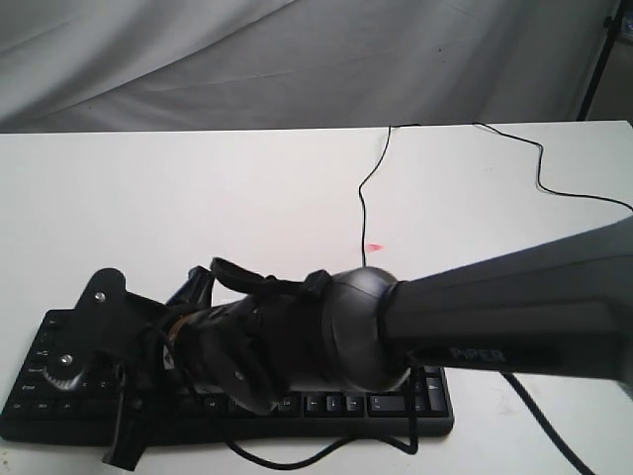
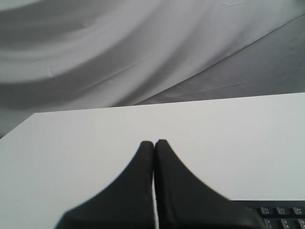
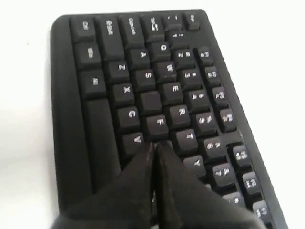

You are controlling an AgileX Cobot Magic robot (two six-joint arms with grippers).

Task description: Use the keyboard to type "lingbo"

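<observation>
The right arm (image 1: 514, 317), marked "PIPER", reaches in from the right edge and ends in the right gripper (image 1: 124, 435), its fingers pointing down. Whether they are together cannot be told from here. Directly beneath the gripper lies the left part of the keyboard (image 1: 376, 404), which stretches away to the gripper's right under the arm. Beyond the gripper and to its right, a thin black cable (image 1: 364, 208) crosses the white desk (image 1: 198, 198) past a small red spot (image 1: 376, 246). Grey cloth (image 1: 297, 59) hangs far behind.
</observation>
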